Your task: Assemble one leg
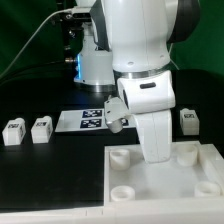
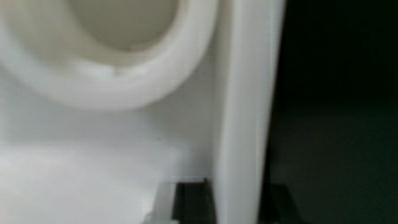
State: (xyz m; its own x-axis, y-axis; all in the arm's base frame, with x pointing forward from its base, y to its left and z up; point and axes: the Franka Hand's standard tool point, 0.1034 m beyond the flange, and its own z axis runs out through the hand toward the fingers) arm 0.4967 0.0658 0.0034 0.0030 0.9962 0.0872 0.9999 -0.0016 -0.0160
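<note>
Three small white legs with tags lie on the black table: two at the exterior view's left [image 1: 13,131] [image 1: 41,128] and one at the right [image 1: 188,121]. The large white board [image 1: 160,195] with round corner sockets lies in front. My gripper [image 1: 155,152] is lowered onto the board's far edge, well away from every leg. In the wrist view the two dark fingers [image 2: 192,202] stand one on each side of the board's raised edge [image 2: 246,100], and the gripper [image 2: 231,203] looks shut on it. A round socket [image 2: 98,60] lies close by. No leg shows in the wrist view.
The marker board [image 1: 85,119] lies flat behind the white board, left of the arm. The robot's base and cables stand at the back. A green wall closes off the rear.
</note>
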